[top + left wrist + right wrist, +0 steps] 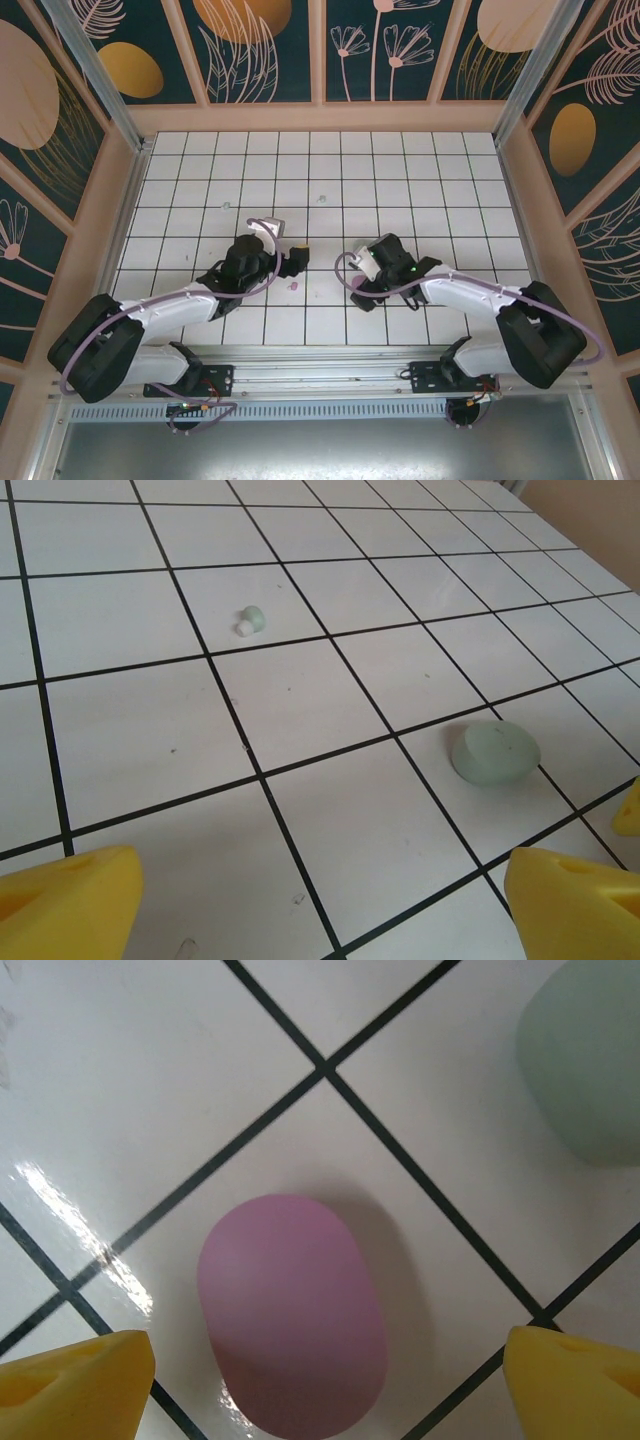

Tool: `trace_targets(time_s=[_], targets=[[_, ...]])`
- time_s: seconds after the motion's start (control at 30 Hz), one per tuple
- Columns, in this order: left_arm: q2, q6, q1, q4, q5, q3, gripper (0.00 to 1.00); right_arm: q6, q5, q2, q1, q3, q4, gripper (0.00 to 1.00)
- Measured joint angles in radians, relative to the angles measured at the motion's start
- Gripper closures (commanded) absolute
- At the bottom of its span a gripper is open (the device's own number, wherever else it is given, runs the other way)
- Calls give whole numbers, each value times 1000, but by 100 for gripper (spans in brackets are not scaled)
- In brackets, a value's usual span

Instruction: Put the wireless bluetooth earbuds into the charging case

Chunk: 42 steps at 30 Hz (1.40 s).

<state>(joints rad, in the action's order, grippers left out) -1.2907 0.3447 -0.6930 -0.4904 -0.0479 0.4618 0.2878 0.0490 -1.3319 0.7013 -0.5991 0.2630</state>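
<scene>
Mint-green earbud (250, 620) sits upper left in the left wrist view, well ahead of the wide-open left gripper (320, 910); the mint charging case (495, 752) lies nearer, lower right. Right gripper (325, 1385) stands wide, a pink oval case (290, 1290) between its fingertips.

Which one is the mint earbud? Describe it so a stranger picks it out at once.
Start at the white tiled table with black grid lines, looking ahead of the left hand. Beyond and to the left of the mint oval case, the mint earbud lies alone inside a tile, near a grid line. It is far smaller than the case and has a white tip.
</scene>
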Motion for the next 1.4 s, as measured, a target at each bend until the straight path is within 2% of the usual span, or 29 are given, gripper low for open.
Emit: trace_targets(time_s=[0.13, 0.23, 0.4, 0.47, 0.7, 0.83, 0.93, 1.1, 1.23, 1.33, 1.4], targets=[[18, -5, 0, 1, 19, -4, 6, 3, -2, -64, 0, 0, 7, 12], [43, -16, 0, 6, 23, -4, 3, 15, 13, -83, 0, -14, 8, 21], [98, -38, 0, 24, 23, -8, 1, 33, 50, -108, 6, -40, 27, 59], [127, -40, 0, 27, 9, -17, 1, 42, 53, -112, 8, -47, 31, 65], [269, -56, 0, 45, -43, -71, 1, 53, 29, -90, 10, -47, 34, 72], [379, -95, 0, 56, -59, -88, 1, 64, 20, -20, 10, -47, 41, 74], [458, -167, 0, 38, -2, -120, 4, 80, 35, 42, 13, -59, 65, 76], [484, -299, 0, -26, 193, -180, 14, 122, 104, 122, 15, -129, 142, 78], [370, -421, 0, -5, 384, -116, 18, 159, 151, 146, 20, -214, 220, 78], [254, -494, 0, 24, 498, -21, 10, 187, 186, 145, 26, -283, 283, 78], [204, -513, 0, 23, 561, 16, 10, 204, 206, 144, 31, -321, 315, 78]])
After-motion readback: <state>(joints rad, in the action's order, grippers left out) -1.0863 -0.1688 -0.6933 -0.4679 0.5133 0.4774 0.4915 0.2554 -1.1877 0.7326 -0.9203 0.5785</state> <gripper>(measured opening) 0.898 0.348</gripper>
